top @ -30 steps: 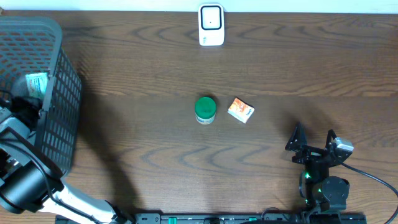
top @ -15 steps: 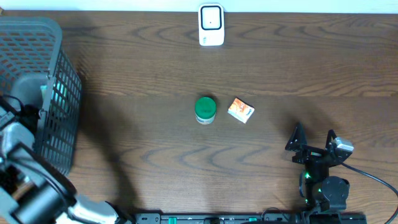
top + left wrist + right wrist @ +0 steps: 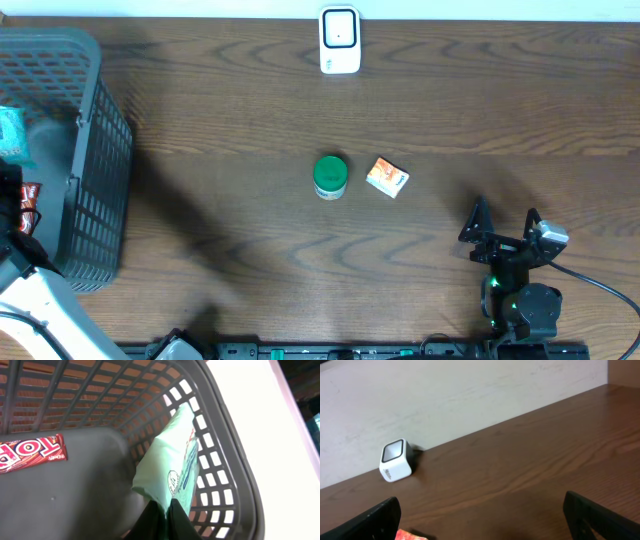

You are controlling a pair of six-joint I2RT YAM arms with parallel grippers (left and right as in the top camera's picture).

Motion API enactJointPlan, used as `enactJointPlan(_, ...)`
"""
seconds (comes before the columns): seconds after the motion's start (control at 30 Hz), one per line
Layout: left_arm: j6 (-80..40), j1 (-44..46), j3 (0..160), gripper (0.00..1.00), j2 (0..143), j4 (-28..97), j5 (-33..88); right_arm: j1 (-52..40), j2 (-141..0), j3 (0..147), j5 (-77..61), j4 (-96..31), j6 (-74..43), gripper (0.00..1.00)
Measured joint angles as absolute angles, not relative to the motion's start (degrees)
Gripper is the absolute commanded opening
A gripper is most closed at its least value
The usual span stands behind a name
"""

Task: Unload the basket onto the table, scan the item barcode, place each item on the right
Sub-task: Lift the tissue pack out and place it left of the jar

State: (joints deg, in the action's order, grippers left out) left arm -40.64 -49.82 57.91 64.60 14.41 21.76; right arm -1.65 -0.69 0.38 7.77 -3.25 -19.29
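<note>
The soft green packet [image 3: 170,460] is held up above the grey plastic basket [image 3: 75,500]. The left pincer [image 3: 161,516] pinches its bottom edge. A red candy bar [image 3: 30,453] lies flat on the basket floor. Out on the brown wooden worktop [image 3: 250,250] sit a round green jar [image 3: 330,176], a small orange box [image 3: 387,177] and a white scanner [image 3: 339,40]. The right pincer [image 3: 505,218] is spread wide, holding nothing.

Dark wood tbl [image 3: 250,250], plain white wall [image 3: 470,390]

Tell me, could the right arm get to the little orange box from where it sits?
Probably yes: the right gripper stands open and empty, with only bare table between it and the orange box.
</note>
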Motion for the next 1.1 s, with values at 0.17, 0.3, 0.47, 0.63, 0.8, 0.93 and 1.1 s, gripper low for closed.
enactJointPlan(0.17,-42.5,-49.8,58.1,0.07,65.1,11.5,25.4,-1.7,-0.7,0.4,7.8,-3.2,-19.3,0.99)
enactJointPlan(0.3,-46.6,-49.1,59.9,0.07,65.4,3.6,33.3,-1.7,-0.7,0.4,7.8,-3.2,-19.3,0.99)
enactJointPlan(0.47,-51.9,-40.9,62.3,0.07,64.6,-3.5,42.6,-1.7,-0.7,0.4,7.8,-3.2,-19.3,0.99)
enactJointPlan(0.63,-48.8,-22.1,62.7,0.07,64.4,3.9,45.8,-1.7,-0.7,0.4,7.8,-3.2,-19.3,0.99)
enactJointPlan(0.8,-43.1,-5.3,62.7,0.07,65.7,17.8,38.0,-1.7,-0.7,0.4,7.8,-3.2,-19.3,0.99)
enactJointPlan(0.93,-41.7,1.6,62.1,0.07,69.6,20.7,30.8,-1.7,-0.7,0.4,7.8,-3.2,-19.3,0.99)
enactJointPlan(1.1,-41.5,5.1,60.1,0.07,75.3,22.2,25.1,-1.7,-0.7,0.4,7.8,-3.2,-19.3,0.99)
